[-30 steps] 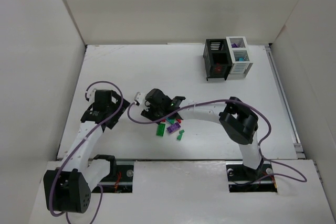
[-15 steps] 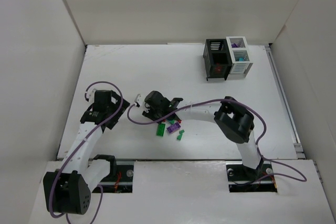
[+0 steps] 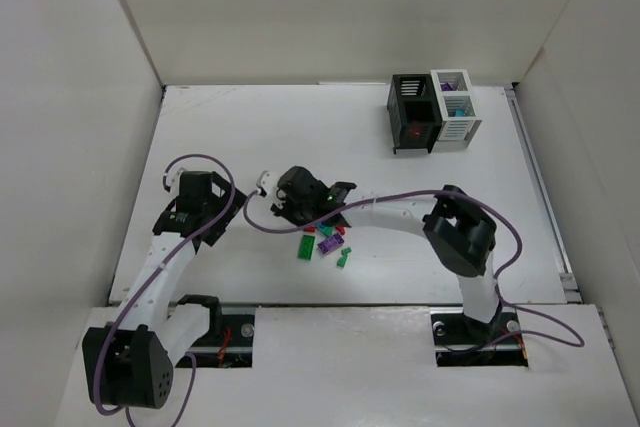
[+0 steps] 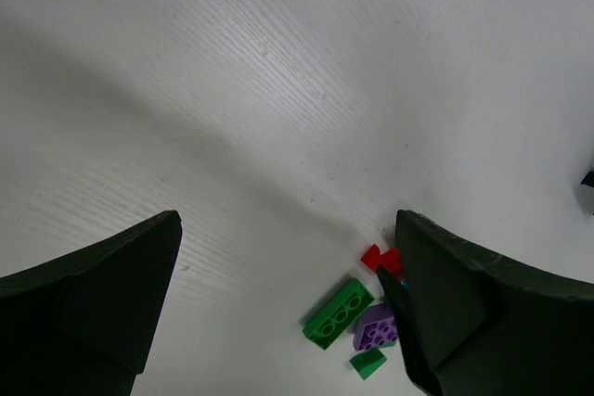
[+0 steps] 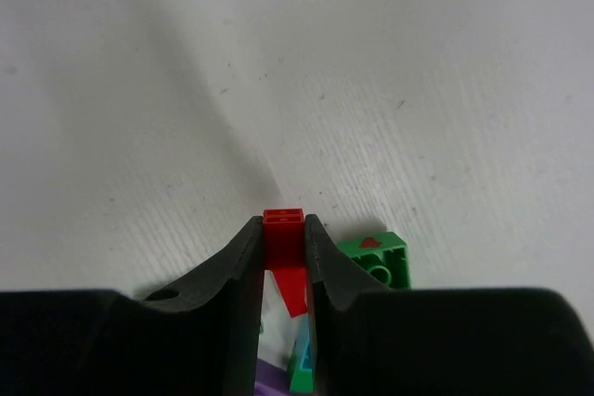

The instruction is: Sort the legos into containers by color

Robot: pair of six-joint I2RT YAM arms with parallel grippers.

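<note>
The legos lie in a small pile (image 3: 322, 244) in the middle of the table: a long green brick (image 3: 304, 248), a purple one (image 3: 327, 244) and a small green piece (image 3: 343, 258). My right gripper (image 5: 283, 234) stands at the pile's left edge, shut on a red lego (image 5: 283, 226) pinched between its fingertips. A green brick (image 5: 376, 261) and a teal one (image 5: 302, 364) lie just beside and under it. My left gripper (image 4: 288, 220) hangs open over bare table to the left of the pile, holding nothing. The containers, one black (image 3: 413, 113) and one white (image 3: 455, 107), stand at the back right.
The black bin holds a red piece (image 3: 417, 133) and the white bin holds teal and purple pieces. White walls close off the table on the left, back and right. Purple cables loop from both arms over the near half of the table.
My right gripper's jaws have closed onto the red lego at the pile's edge, and its arm has shifted slightly. The left arm has not moved.
</note>
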